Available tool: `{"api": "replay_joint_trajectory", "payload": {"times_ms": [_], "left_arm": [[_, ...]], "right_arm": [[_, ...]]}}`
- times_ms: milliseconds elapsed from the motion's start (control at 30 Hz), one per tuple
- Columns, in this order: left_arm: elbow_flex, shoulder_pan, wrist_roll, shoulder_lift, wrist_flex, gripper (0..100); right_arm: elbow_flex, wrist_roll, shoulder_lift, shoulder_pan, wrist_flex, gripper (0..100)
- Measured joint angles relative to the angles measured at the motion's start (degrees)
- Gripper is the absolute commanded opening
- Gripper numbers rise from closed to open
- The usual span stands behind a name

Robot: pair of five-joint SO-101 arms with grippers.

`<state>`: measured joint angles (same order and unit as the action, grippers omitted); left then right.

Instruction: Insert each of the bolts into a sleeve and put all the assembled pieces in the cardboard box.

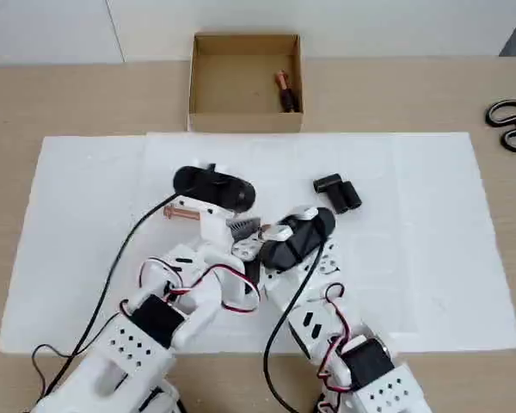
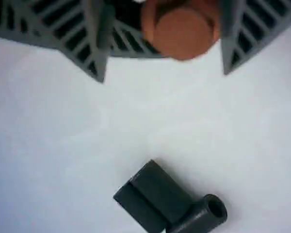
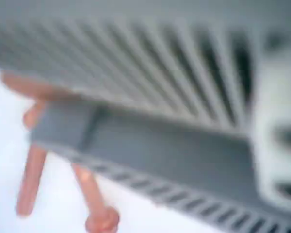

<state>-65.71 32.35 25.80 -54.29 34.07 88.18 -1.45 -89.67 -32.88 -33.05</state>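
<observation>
My left gripper (image 2: 164, 75) is open around a copper bolt (image 2: 184, 29), whose round head faces the camera. Beyond it, three black sleeves (image 2: 169, 204) lie together on the white mat (image 2: 63, 145). From above, the sleeves (image 1: 337, 194) lie right of both arms, and loose copper bolts (image 1: 185, 211) stick out on the left under the left arm's wrist. The right gripper (image 1: 256, 243) sits close against the left gripper (image 1: 236, 228) at the mat's middle. Past a blurred grey ribbed surface, the right wrist view shows the loose bolts (image 3: 31, 179). One assembled piece (image 1: 284, 90) lies inside the cardboard box (image 1: 245, 122).
The box stands past the mat's far edge, at the centre. Scissors (image 1: 512, 122) lie on the bare table at the far right. The white mat (image 1: 413, 258) has free room on its right and left parts. Black cables trail from both arms.
</observation>
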Motion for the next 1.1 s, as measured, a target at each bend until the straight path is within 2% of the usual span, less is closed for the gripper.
{"api": "replay_joint_trajectory", "payload": {"times_ms": [267,633,767,867,1100], "left_arm": [[8.97,-1.05,-0.26,0.09,11.78,16],[12.22,-9.23,-0.18,0.09,12.57,16],[12.22,-15.21,-0.53,0.09,16.62,16],[12.22,-20.48,-0.62,0.09,21.80,16],[14.33,-38.51,-0.79,0.09,27.87,16]], "right_arm": [[-0.18,0.00,-0.09,-0.09,0.09,0.4],[-0.18,0.00,-0.09,-0.09,0.09,0.4],[-0.18,0.00,-0.09,0.09,0.09,0.4],[-0.18,0.00,-0.09,3.08,-0.09,0.4],[-1.67,0.00,-0.09,10.64,-10.90,0.4]]}}
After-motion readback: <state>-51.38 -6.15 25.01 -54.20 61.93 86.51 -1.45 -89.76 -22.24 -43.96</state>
